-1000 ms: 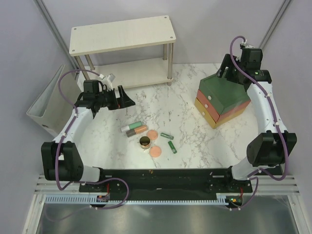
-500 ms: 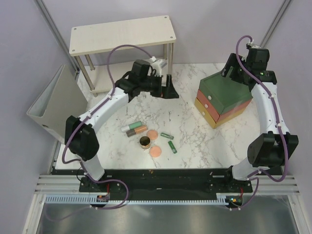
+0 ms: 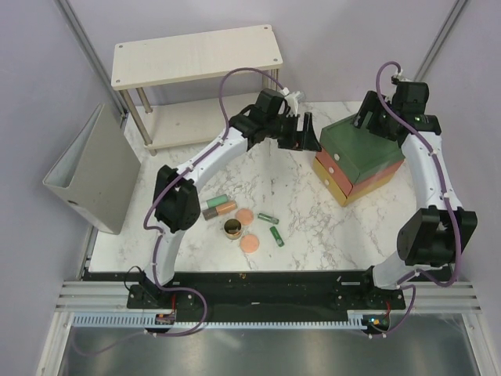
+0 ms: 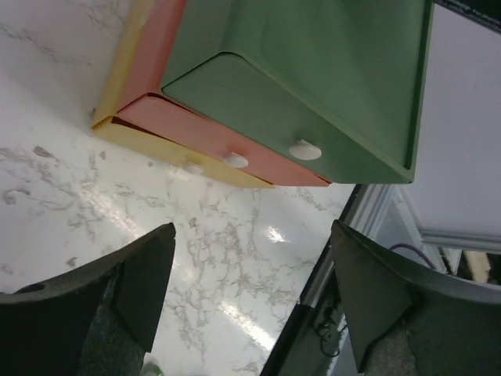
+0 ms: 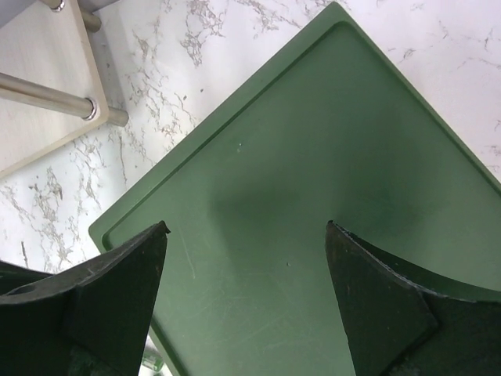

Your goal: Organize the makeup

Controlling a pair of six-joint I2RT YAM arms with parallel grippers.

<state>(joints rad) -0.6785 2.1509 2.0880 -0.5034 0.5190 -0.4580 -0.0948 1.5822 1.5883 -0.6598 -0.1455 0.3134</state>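
The makeup lies in the middle of the marble table: a mint-green tube [image 3: 213,204], a grey-orange tube [image 3: 221,210], two peach-pink discs [image 3: 245,216] [image 3: 250,244], a dark gold-rimmed jar [image 3: 233,229] and two short dark green tubes [image 3: 268,218] [image 3: 277,236]. My left gripper [image 3: 307,135] [image 4: 252,235] is open and empty, hovering just left of the drawer box [image 3: 356,157], whose white knobs [image 4: 305,149] face it. My right gripper [image 3: 366,117] [image 5: 246,227] is open and empty above the box's green top [image 5: 313,196].
A pale wooden two-level shelf [image 3: 196,55] stands at the back left. A grey folder [image 3: 90,172] leans off the table's left edge. The drawer box stacks green, red and yellow drawers [image 4: 235,117] at the back right.
My left arm has swung from the table's left side across to the front of the drawer box. The right arm has stayed over the box top.
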